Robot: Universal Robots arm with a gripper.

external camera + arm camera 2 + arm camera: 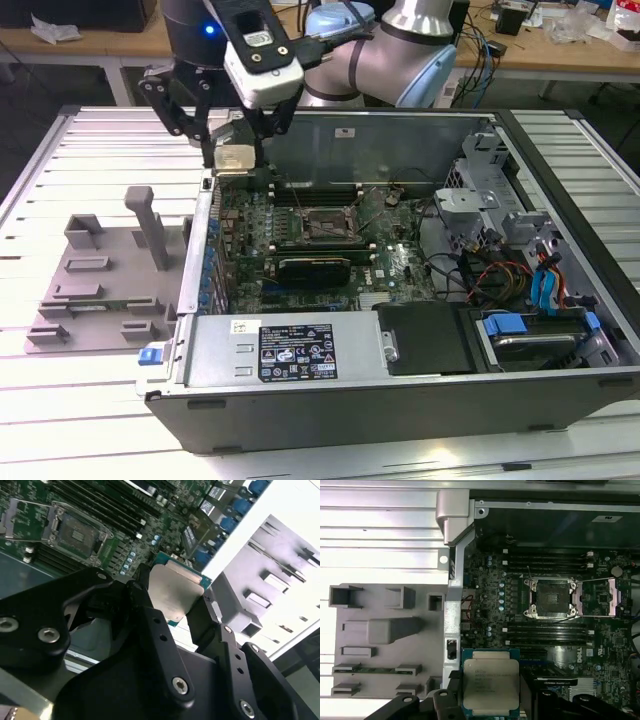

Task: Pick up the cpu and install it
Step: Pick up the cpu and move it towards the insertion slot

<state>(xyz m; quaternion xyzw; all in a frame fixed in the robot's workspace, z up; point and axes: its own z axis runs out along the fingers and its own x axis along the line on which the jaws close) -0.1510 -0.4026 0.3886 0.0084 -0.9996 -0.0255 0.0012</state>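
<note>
**Cpu in grip at the case's edge, socket not yet filled.**

Exterior view, left to right: the grey tray (pixel 100 290) lies on the table outside the case (pixel 400 350). Just beside it, above the case wall on that side, the gripper (pixel 232 152) is clamped on the cpu (pixel 232 160). The fingers (pixel 142 587) pinch two opposite edges and leave the silver top bare. My judgement: the edge hold spares the contact face and keeps the chip flat for seating. The chip hangs roughly level and touches nothing but the fingers. Further right, the socket (pixel 325 228) sits on the board with its frame swung open and its bed bare, ready to take the part. It is well apart from the chip.
</note>
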